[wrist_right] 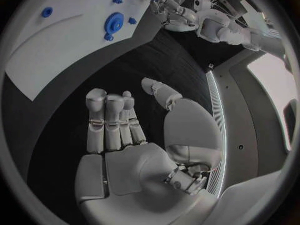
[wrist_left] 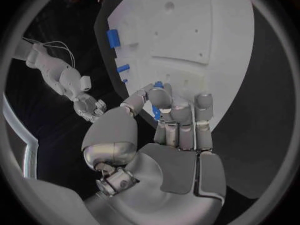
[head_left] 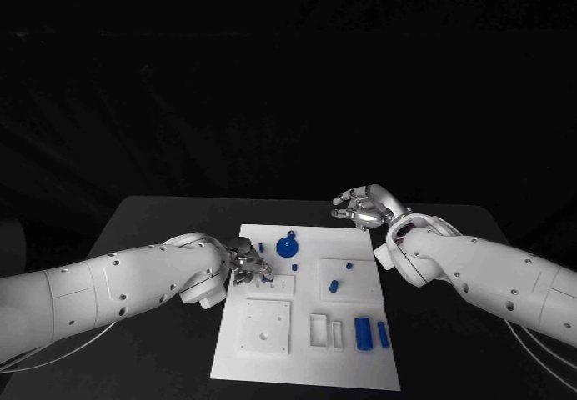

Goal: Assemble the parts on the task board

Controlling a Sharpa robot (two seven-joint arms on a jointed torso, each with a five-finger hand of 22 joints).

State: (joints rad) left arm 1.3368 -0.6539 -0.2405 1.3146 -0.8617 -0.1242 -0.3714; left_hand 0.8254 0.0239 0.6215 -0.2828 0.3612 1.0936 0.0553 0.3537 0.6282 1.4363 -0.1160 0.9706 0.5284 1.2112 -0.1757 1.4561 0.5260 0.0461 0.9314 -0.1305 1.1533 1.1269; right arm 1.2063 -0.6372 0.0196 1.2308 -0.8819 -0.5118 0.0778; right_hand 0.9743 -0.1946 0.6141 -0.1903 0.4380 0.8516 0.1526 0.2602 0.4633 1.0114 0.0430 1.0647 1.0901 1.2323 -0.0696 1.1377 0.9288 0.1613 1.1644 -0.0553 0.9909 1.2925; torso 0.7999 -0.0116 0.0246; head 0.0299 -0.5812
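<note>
The left hand [head_left: 247, 260] is pinching a small blue part [wrist_left: 157, 112] over the task board's [head_left: 361, 367] nine-o'clock edge; its long axis is unclear. The right hand [head_left: 364, 207] is hovering at one o'clock, fingers loosely curled, holding nothing.

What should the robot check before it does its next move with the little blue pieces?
1. Left hand holds a small blue part: ok, pinched in its fingers.
2. Left hand is over the task board: ok.
3. Right hand holds nothing: ok, it sits off the board past the far edge.
4. Blue disc lies on the board: ok.
5. Which hole the held part fits: cannot tell.
</note>
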